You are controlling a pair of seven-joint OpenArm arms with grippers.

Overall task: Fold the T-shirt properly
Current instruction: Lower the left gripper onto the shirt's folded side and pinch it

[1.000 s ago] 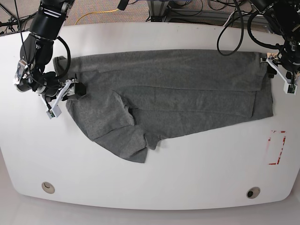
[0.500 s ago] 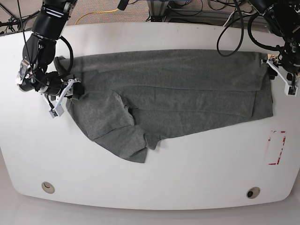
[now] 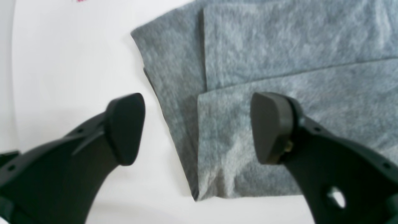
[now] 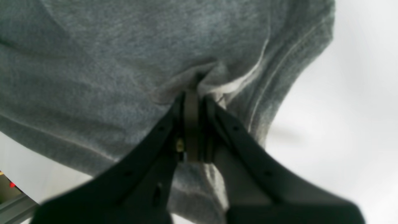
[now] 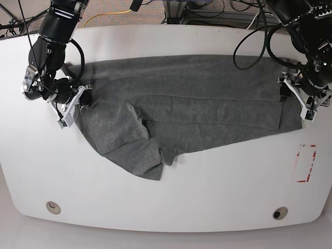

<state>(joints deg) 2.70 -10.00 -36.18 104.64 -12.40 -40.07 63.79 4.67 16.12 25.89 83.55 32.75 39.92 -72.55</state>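
Shirt [image 5: 197,98] lies spread across the white table [image 5: 218,192], partly folded lengthwise, one sleeve skewed toward the near edge. Soft, light, limp knit; it will sag and drag, wrinkle readily, and layers may slip apart. Right claw [image 4: 193,93] is clenched on a bunched pinch of cloth beside the collar seam. Left claw [image 3: 199,127] gapes wide over the layered hem corner, gripping nothing. Judged best holds: stitched edges, all layers pinched together.
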